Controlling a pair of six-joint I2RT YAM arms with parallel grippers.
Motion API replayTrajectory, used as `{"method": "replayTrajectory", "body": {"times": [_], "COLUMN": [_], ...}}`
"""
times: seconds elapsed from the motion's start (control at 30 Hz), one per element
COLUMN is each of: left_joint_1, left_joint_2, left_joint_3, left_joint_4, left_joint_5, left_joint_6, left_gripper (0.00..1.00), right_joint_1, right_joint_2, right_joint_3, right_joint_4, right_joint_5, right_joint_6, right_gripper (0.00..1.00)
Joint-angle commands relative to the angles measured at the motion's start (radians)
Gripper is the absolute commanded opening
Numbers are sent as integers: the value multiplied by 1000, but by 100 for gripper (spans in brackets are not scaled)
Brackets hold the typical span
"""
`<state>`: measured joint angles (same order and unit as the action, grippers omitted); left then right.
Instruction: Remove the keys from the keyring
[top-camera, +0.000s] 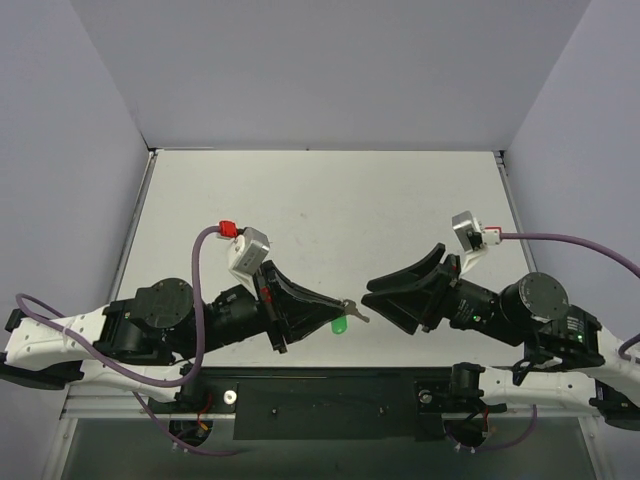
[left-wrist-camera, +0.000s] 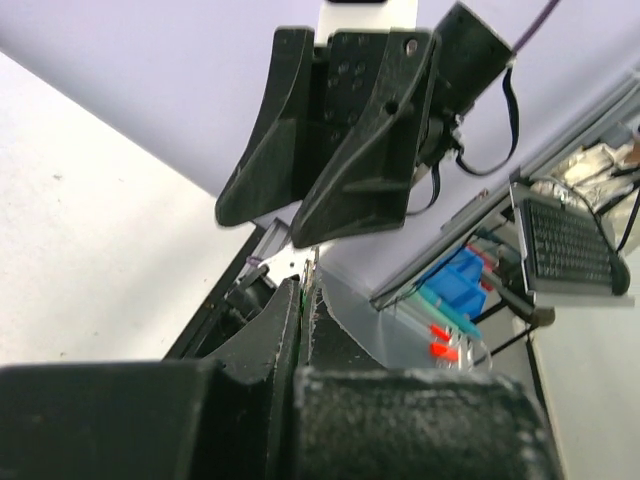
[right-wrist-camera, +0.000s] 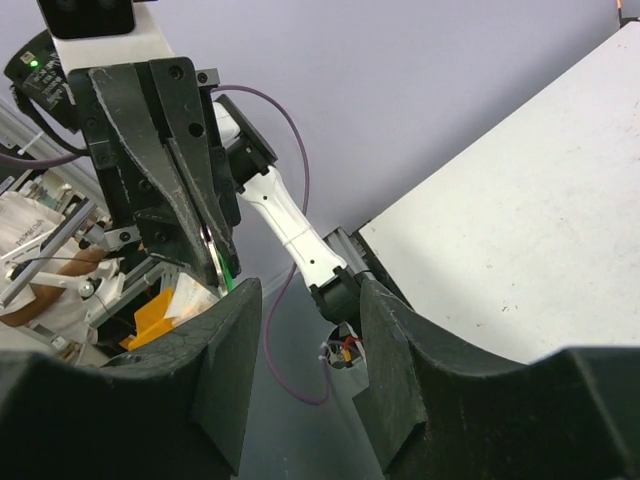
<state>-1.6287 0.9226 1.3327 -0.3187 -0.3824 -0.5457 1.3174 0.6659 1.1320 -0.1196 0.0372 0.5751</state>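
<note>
My left gripper (top-camera: 337, 312) is shut, and the green keyring (top-camera: 340, 325) is pinched at its tips, held above the table's near edge. The small silver key (top-camera: 354, 311) sticks out to the right past the tips. In the left wrist view a green sliver of the keyring (left-wrist-camera: 300, 302) shows between the closed fingers (left-wrist-camera: 270, 330), with the key's edge (left-wrist-camera: 315, 262) just beyond. My right gripper (top-camera: 367, 292) is open and empty, facing the left one a short gap to the right of the key. The right wrist view shows the key (right-wrist-camera: 211, 255) and keyring (right-wrist-camera: 229, 272) ahead of the open fingers (right-wrist-camera: 230, 340).
The white table (top-camera: 330, 210) is walled on three sides by grey panels. A black rail (top-camera: 330, 400) runs along the near edge between the arm bases. Purple cables (top-camera: 205, 290) loop off both wrists.
</note>
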Motion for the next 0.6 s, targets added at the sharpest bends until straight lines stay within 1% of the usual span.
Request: {"method": "replayTrajectory", "body": {"times": [0.0, 0.1, 0.3, 0.47, 0.57], "left_joint_1": [-2, -3, -2, -3, -3], "left_joint_2": [5, 4, 12, -11, -27], "left_joint_3": [-4, -24, -15, -27, -46], "left_joint_4": [133, 174, 156, 174, 194], "left_joint_5": [-102, -133, -174, -207, -220], "left_joint_6": [-66, -95, -115, -128, -128], "left_gripper": [0, 0, 0, 0, 0], "right_joint_1": [11, 13, 17, 19, 19], "right_joint_2": [54, 60, 72, 35, 27], "right_joint_3": [40, 49, 63, 54, 43], "right_joint_4": [110, 156, 166, 175, 216], "right_joint_5": [-7, -14, -23, 55, 49], "right_joint_6": [16, 14, 6, -7, -9], "right_gripper": [39, 39, 39, 38, 39]}}
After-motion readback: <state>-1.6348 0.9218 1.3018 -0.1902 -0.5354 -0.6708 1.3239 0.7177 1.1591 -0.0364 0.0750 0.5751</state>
